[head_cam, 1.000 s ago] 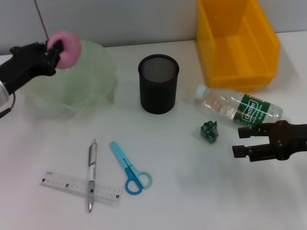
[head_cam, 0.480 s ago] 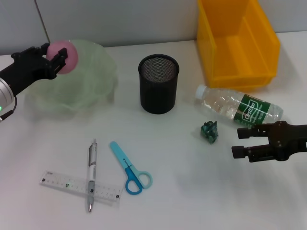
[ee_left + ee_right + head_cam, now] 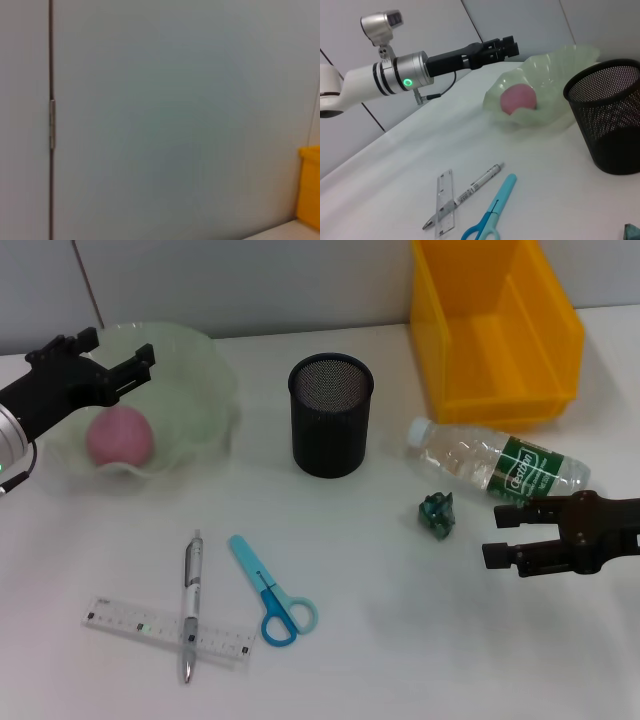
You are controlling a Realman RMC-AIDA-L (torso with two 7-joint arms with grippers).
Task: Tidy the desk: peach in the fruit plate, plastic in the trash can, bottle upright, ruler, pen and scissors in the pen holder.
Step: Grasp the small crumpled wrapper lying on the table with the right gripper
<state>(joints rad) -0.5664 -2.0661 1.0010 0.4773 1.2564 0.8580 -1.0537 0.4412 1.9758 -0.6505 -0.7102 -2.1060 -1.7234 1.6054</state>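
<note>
The pink peach (image 3: 120, 435) (image 3: 518, 98) lies in the pale green fruit plate (image 3: 205, 390) (image 3: 555, 112). My left gripper (image 3: 113, 350) (image 3: 511, 45) hovers open over the plate's back rim, holding nothing. The black mesh pen holder (image 3: 331, 415) (image 3: 610, 115) stands mid-table. A clear bottle (image 3: 495, 465) lies on its side, with the crumpled green plastic (image 3: 437, 512) in front of it. My right gripper (image 3: 500, 536) is open just right of the plastic. Pen (image 3: 191, 605) (image 3: 465, 194) crosses the ruler (image 3: 160, 628) (image 3: 446, 202); blue scissors (image 3: 270, 590) (image 3: 490, 220) lie beside them.
A yellow bin (image 3: 495, 330) (image 3: 310, 185), serving as the trash can, stands at the back right behind the bottle. The left wrist view shows mostly a grey wall. White tabletop stretches between the stationery and the plastic.
My left gripper opened and let go of the peach, which dropped into the fruit plate. The right gripper stayed where it was.
</note>
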